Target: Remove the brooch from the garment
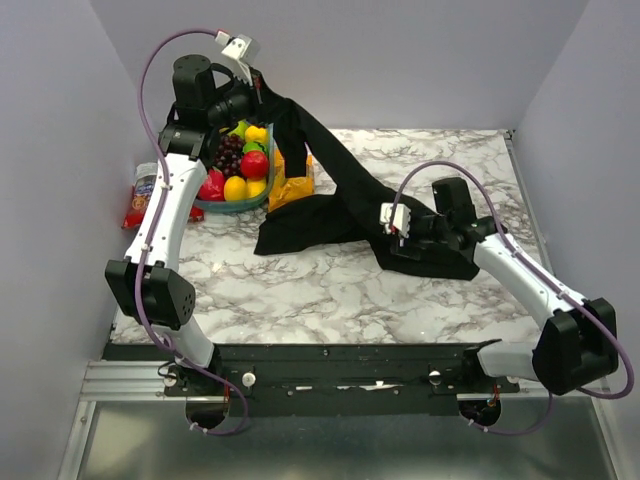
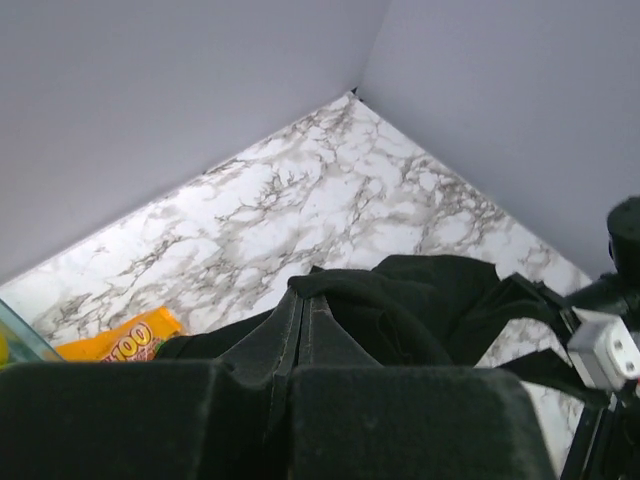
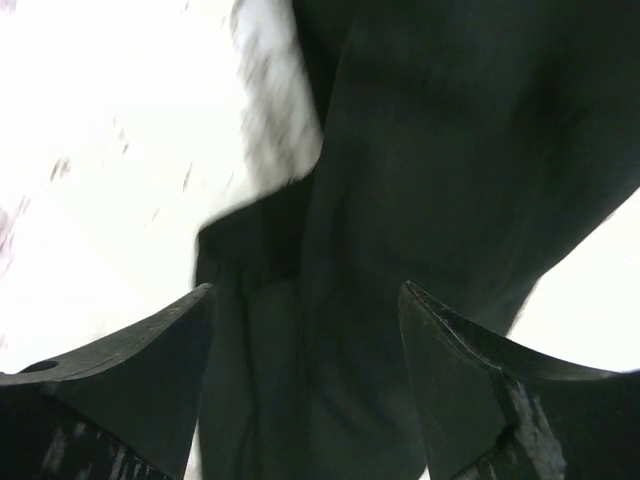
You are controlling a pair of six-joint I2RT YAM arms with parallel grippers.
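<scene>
You won't find the brooch in any view (probably tucked in a fold), so a blind grab risks catching only cloth. The black shirt (image 1: 330, 195) hangs from your left hand (image 2: 300, 372), which is clamped on a pinch of it, and trails onto the bench (image 1: 330, 290). Your right hand (image 3: 305, 300) hovers over the lower cloth, fingers apart. Lifting higher could drag the fruit bowl (image 1: 228, 207).
</scene>
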